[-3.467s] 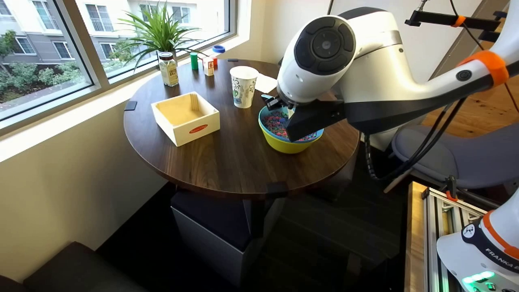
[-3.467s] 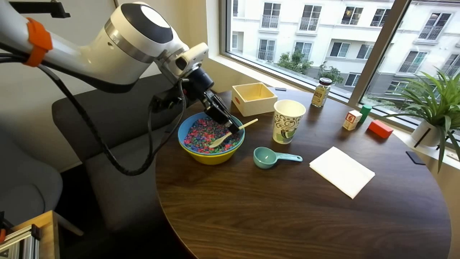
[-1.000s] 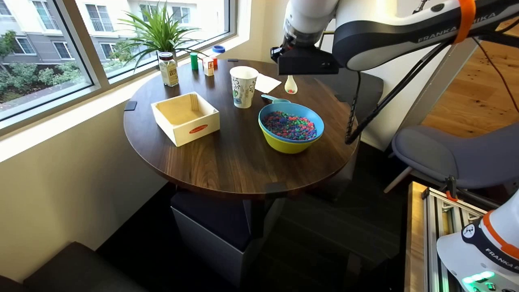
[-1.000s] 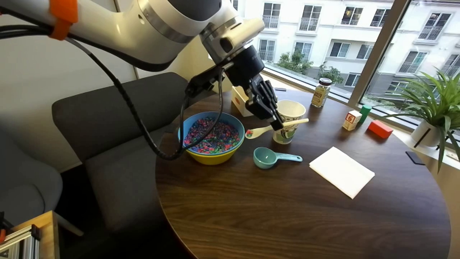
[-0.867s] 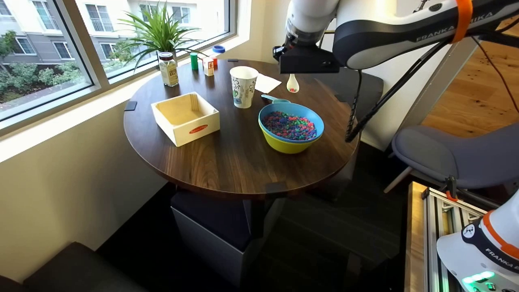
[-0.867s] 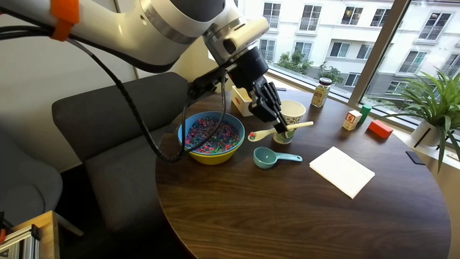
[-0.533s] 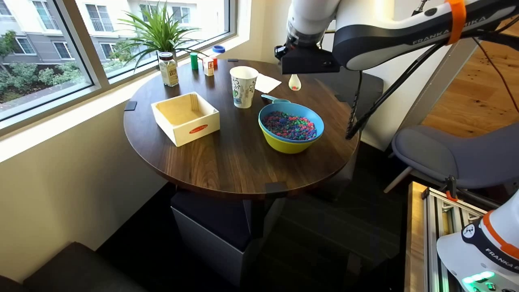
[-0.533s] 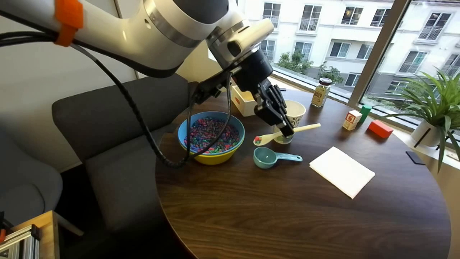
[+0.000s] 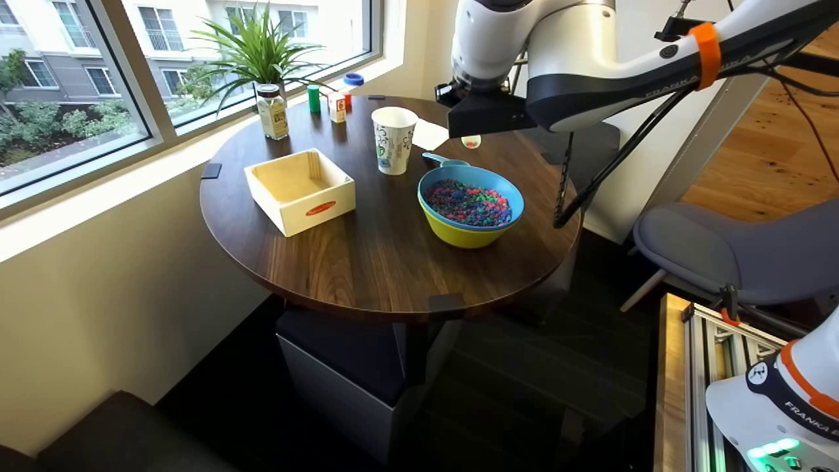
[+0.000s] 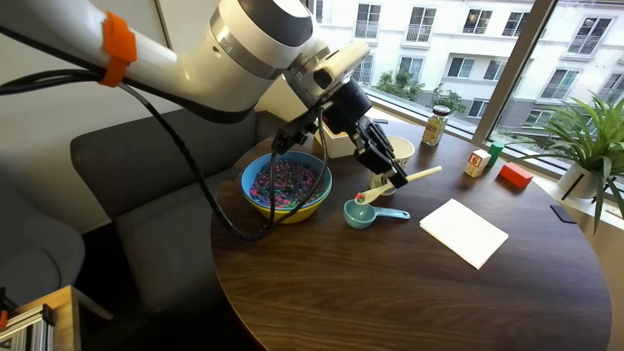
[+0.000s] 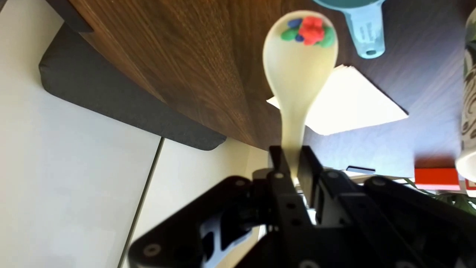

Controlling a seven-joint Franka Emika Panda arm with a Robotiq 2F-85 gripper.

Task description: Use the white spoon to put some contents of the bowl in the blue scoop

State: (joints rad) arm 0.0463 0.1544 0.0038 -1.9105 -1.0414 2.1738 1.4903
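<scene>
the end effector [image 11: 292, 154] was clamped on the handle of the white spoon [image 11: 299, 70], which hung above the table [image 10: 414, 292]. in an exterior view the spoon sloped, its handle end higher than its tip, and the tip was seen against the rim of the blue scoop [image 10: 360, 217]. in the wrist view the spoon and the scoop showed apart; whether the tip was right over the scoop could not be told. a few red, green and blue pieces [image 11: 311, 31] sat at the tip of the spoon.

in an exterior view the bowl [image 9: 460, 236], yellow outside and blue inside, stood toward the right edge of the table, with a heap [image 9: 468, 204] of tiny multicoloured pieces in it. the scoop lay just beside the bowl, between it and a folded white paper [image 10: 464, 234], its handle pointing away from the bowl.

in an exterior view a wooden tray [image 9: 308, 219] stood toward the left edge, and a paper cup [image 9: 393, 144] stood upright between the tray and the paper. near the edge by the window [image 10: 514, 68] were a jar [image 10: 435, 127] with a dark lid, a green cylinder [image 10: 495, 154], a block marked 6 [image 10: 477, 163] and a red block [image 10: 516, 175]. a leafy plant [image 10: 585, 141] stood just beyond that edge.
</scene>
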